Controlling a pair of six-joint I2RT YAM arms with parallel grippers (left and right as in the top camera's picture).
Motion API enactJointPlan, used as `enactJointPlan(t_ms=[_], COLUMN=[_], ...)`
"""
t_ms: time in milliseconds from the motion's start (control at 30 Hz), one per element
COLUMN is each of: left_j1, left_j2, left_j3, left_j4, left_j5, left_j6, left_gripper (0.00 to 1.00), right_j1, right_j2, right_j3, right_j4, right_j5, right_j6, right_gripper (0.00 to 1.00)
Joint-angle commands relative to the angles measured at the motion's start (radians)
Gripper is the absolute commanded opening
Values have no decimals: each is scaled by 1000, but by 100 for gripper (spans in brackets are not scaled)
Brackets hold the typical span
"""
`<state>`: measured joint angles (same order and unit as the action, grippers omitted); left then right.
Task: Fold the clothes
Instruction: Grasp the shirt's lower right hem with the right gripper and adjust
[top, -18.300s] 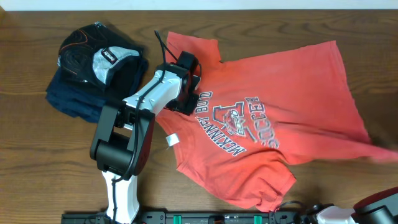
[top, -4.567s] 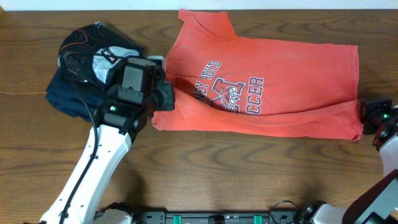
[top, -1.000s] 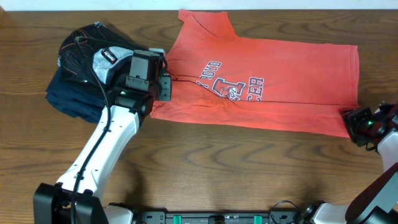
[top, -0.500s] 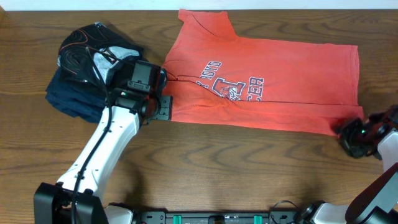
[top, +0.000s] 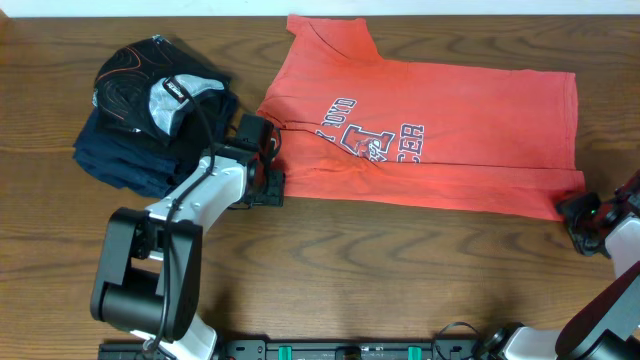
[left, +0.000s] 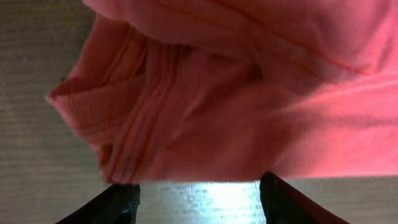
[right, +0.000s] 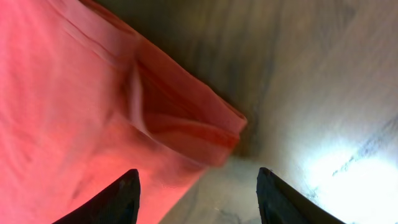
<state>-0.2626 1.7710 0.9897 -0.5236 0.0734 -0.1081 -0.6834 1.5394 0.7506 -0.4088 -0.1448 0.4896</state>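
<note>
Only print in view: navy-and-white arched chest lettering (top: 375, 135) on the coral-red short-sleeved cotton T-shirt (top: 470, 110), seen from overhead. It runs at a slant and is cut off by the fold, so only fragments read: roughly "OYD" at the left end and "CER" at the right end, with a blocky emblem between them that I can't make out. There is a small dark tag (top: 176, 88) on the grey-white patterned piece atop the navy-black pile of folded garments (top: 120, 150), but it is too small to read, and both wrist views show no text at all.
</note>
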Motion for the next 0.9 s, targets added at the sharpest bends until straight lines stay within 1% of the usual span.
enactJointPlan(t_ms=[0,67,100,167,200,233,267,300,433,600,867], left_j1=[5,5,5,8,11,18,25,35,88,143,155], left_j2=[12,14,14,14,14,14,13,13,13,13,13], left_j3=[-5,-5,-5,-5,-5,-5,-5,-5,-5,-5,-5], left_j4=[2,-2,-2,-5,-6,-10,-13,-14,-18,-27,-28], left_j5=[-45,-68,-79,-94,-94,-93,-93,-93,-93,-92,-89], left_j6=[-17,-16,-16,-16,-16,-16,-16,-16,-16,-16,-16], left_gripper=[64,64,56,35,25,19,8,6,6,6,6], right_j1=[-4,-4,-4,-9,-15,-23,-31,-42,-83,-98,-107], right_j2=[28,58,76,96,97,96,93,91,88,88,88], right_j3=[-28,-30,-30,-30,-30,-29,-26,-20,16,48,122], right_j4=[4,17,29,52,59,68,72,73,71,75,76], right_j5=[49,56,56,62,72,90,102,117,117,112,118], right_j6=[25,30,31,30,31,31,30,30,30,25,-28], right_gripper=[57,43,38,21,17,15,15,14,11,11,17])
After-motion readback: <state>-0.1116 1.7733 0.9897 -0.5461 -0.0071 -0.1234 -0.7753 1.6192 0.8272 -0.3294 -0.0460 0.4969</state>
